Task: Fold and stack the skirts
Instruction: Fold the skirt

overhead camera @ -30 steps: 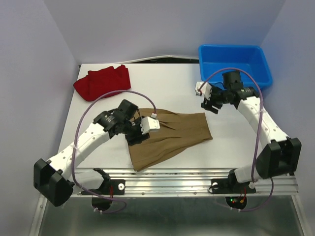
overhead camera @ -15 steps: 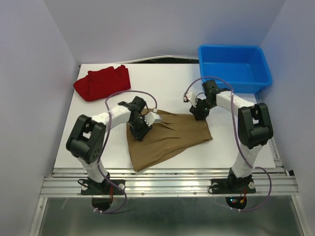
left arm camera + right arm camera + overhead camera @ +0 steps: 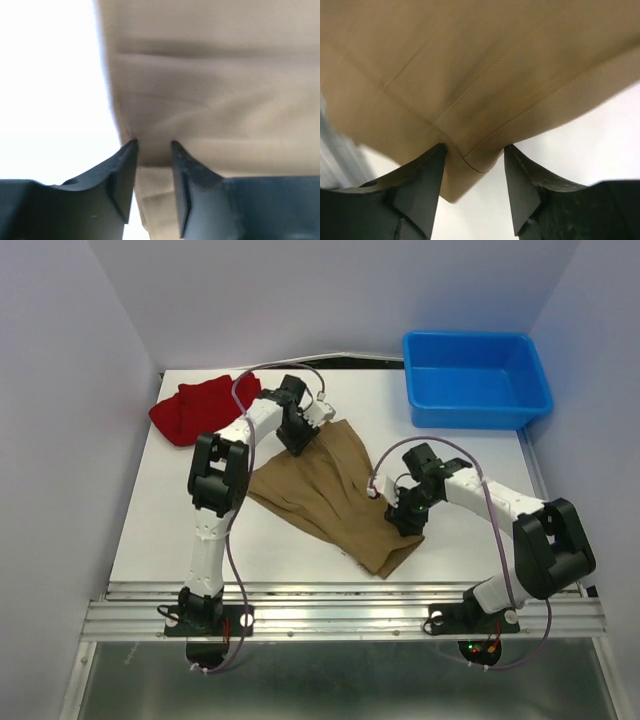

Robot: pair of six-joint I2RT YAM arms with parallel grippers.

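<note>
Two skirts lie on the white table (image 3: 180,510) between lilac walls (image 3: 60,390): red skirt (image 3: 205,408) crumpled far left; tan skirt (image 3: 335,495) mid-table, left gripper (image 3: 300,440) open at its far edge, right gripper (image 3: 403,515) open at its right edge; blue bin (image 3: 475,380) far right. Left wrist view is blurry.

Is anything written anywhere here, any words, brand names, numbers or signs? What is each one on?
None. No word, number, logo or sign can be read on the tan skirt, the red skirt, the blue bin or the table.
</note>
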